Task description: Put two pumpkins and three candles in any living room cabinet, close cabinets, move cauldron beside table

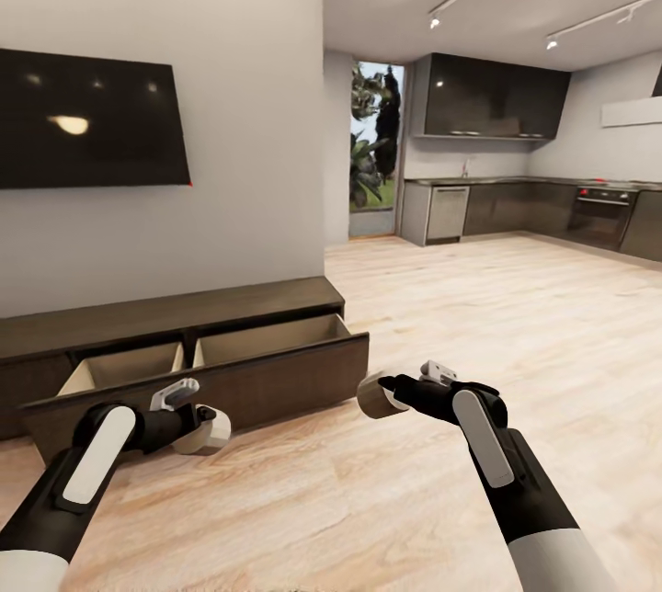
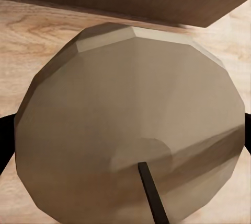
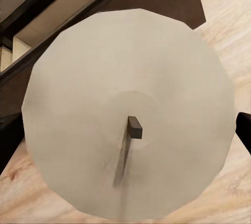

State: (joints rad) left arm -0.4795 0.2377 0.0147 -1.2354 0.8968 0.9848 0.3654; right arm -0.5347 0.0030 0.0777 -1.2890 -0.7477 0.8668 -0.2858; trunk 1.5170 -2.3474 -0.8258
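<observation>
Each claw is clamped on a candle: the left claw [image 1: 204,431] on the left candle [image 1: 210,432], the right claw [image 1: 386,392] on the right candle [image 1: 373,395], axes levelled, wicks facing away from the open cabinet [image 1: 267,339] just beyond.

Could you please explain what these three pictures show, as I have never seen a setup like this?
This is a simulated two-armed robot in a living room that opens onto a kitchen. The large picture comes from its head camera, looking down over both arms. The left gripper and right gripper each hold a short beige candle. The other two pictures come from cameras on the wrists, so each candle looms close: the left candle and the right candle, each with its dark wick on top. Ahead stands a low dark-brown cabinet with its drawer pulled open, showing pale insides. A television hangs above.
</observation>
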